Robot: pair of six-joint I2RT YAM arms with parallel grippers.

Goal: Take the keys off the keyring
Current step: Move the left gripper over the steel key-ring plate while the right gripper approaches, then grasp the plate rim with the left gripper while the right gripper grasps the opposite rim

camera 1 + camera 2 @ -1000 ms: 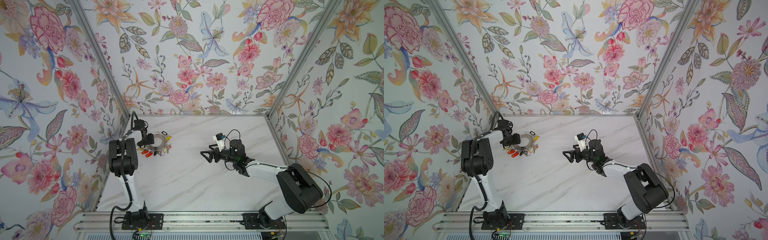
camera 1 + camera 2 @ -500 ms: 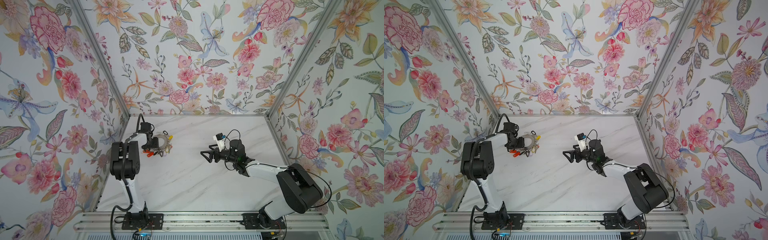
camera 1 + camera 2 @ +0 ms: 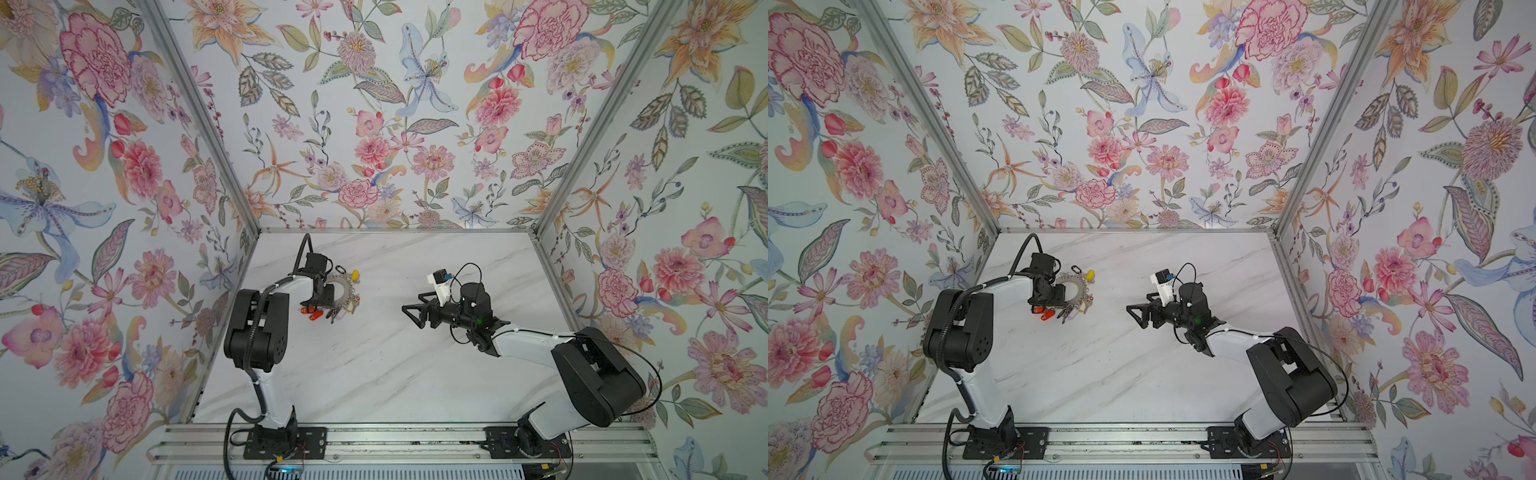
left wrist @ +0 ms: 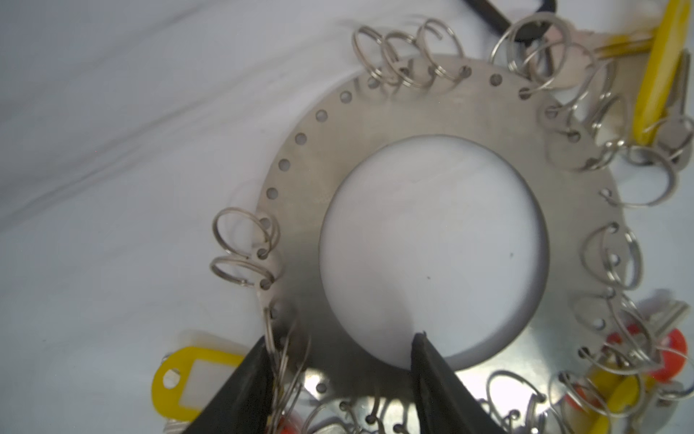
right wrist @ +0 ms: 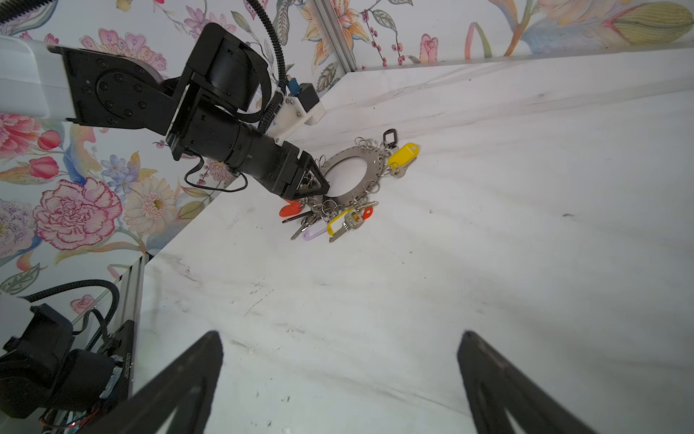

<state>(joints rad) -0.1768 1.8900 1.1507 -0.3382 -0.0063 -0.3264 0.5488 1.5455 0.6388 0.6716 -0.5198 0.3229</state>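
Black left gripper point(image 4: 340, 337) straddles keyring point(image 4: 375, 112) rim; top views hide this.

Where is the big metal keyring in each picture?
A top view: keyring left of middle.
A top view: keyring left of middle too.
Left wrist: keyring close up, filling most of it.
Right wrist: keyring small, far away.
Shared landmark: the yellow tag beside the black clip.

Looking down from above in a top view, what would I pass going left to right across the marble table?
Left arm's bulky black joint housing → flat grey metal keyring disc fringed with wire loops → wide-open right gripper → right arm's bulky black joint housing.
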